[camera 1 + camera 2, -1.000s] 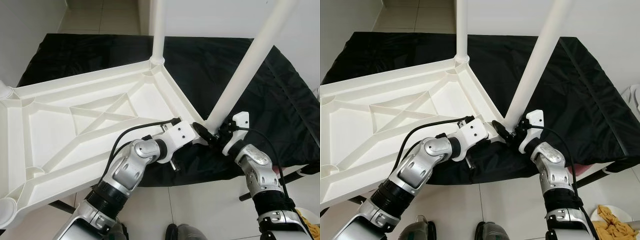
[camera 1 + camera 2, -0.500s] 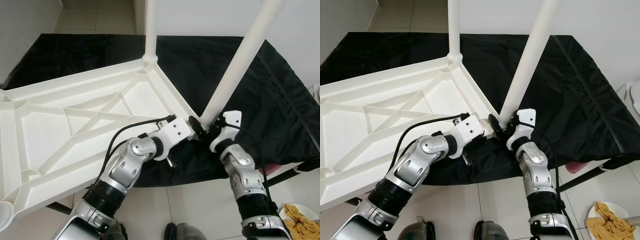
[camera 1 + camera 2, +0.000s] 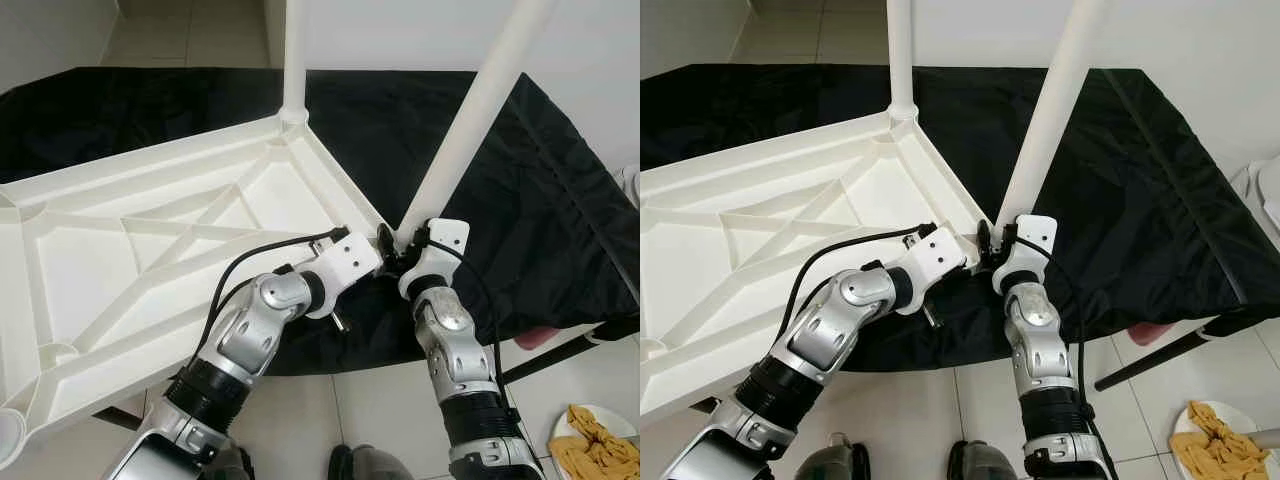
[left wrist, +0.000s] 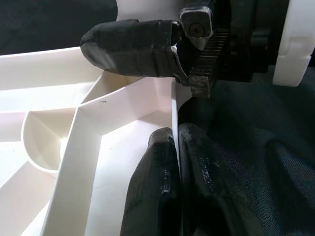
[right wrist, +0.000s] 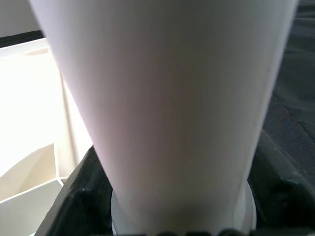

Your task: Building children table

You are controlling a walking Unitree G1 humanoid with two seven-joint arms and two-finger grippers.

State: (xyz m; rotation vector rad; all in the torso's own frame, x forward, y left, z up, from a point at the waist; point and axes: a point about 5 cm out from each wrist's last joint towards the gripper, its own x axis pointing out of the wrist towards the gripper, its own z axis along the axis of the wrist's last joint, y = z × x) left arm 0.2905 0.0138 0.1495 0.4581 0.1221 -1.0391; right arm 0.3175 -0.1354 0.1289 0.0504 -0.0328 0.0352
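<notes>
Two white legs are standing up from the upside-down white table top [image 3: 150, 250], which is lying with its ribbed underside up on a black cloth [image 3: 540, 190]. One leg, the far leg [image 3: 293, 60], is sitting upright in the far corner socket. The other, the near leg [image 3: 465, 130], is leaning to my right, with its foot at the near corner of the table top. My left gripper [image 4: 178, 147] is pinching the thin white rim of the table top at this near corner; its two black fingers [image 4: 152, 196] are pressing almost together with only the rim between them. My right gripper [image 3: 395, 248] is meeting the foot of the near leg just beside my left gripper, and in the right wrist view its dark fingers [image 5: 78, 196] are lying on both sides of the leg, so it is closing around the leg low down. On the floor tiles to my right a plate [image 3: 590, 445] with yellow pieces is lying near the cloth edge.
</notes>
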